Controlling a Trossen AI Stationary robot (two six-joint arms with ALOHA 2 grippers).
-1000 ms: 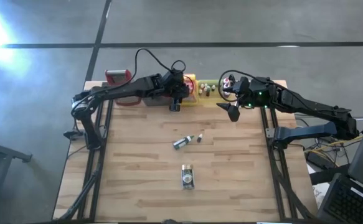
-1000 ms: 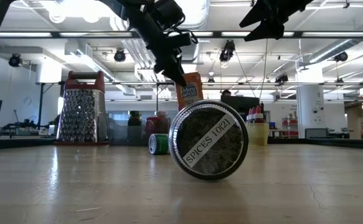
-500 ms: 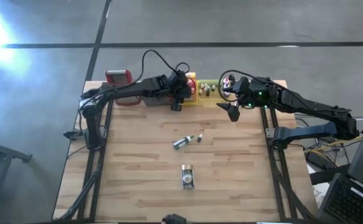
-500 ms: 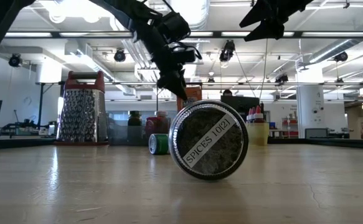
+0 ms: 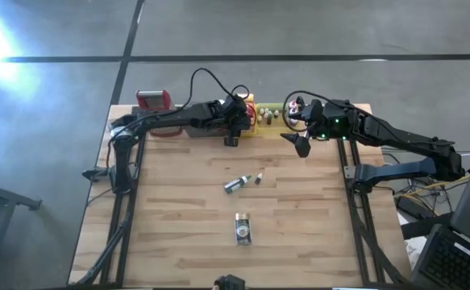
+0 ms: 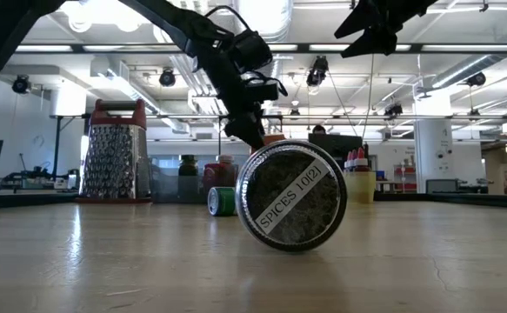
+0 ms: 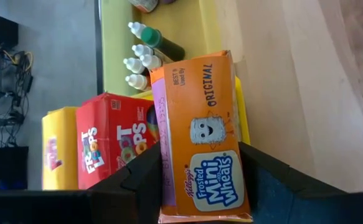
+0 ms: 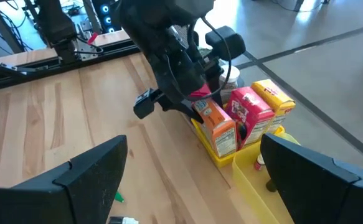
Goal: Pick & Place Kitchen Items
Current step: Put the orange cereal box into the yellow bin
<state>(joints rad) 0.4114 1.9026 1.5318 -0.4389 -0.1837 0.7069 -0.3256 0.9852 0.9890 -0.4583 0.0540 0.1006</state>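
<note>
Left gripper (image 5: 233, 129) at the far edge of the tabletop (image 5: 178, 217), about 12 o'clock from centre in the high view. Its fingers are clamped on an orange Mini-Wheats box (image 7: 203, 140), standing in the yellow tray (image 8: 215, 155). Right wrist view shows the box upright at the tray's near end, beside a red Froot Loops box (image 7: 116, 143) and a yellow box (image 7: 60, 146) in the same tray.

Green tray (image 7: 116, 59) just beyond, toward 1 o'clock, carrying small white-capped bottles (image 7: 141, 56).

Right gripper (image 5: 299, 143) hangs above the tabletop at about 2 o'clock, jaws spread wide, nothing between them.

Loose items left on the tabletop: a green bottle (image 5: 234, 184) lying on its side near centre, a tiny bottle (image 5: 259, 178) just beside it toward 3 o'clock, and a spice tin (image 5: 243, 228) at 6 o'clock from those two, well apart. Low view shows the tin on its side, round label reading SPICES facing the camera.

Red-topped grater (image 6: 111, 149) stands upright at the far corner, about 10 o'clock.
</note>
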